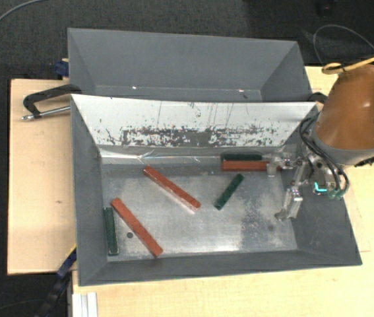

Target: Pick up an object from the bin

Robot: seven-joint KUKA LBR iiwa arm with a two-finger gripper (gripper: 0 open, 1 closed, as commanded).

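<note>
Claw low at the right side of the bin, over bare floor; no pick made.

My claw hangs near the right wall of the bin. I cannot tell whether it is clenched or released. Nearest candidates: a red bar along the back wall, a dark green bar tight behind it. The wall leaves little room to straddle them, I judge. A short green bar lies free and tilted just left, likely easier. The other bars lie well apart, at left.

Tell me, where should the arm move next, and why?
Probably a small shift leftward in the view, over the short dark green stick. It lies alone on the bin floor near the gripper, whereas the red stick hugs the back wall.
</note>
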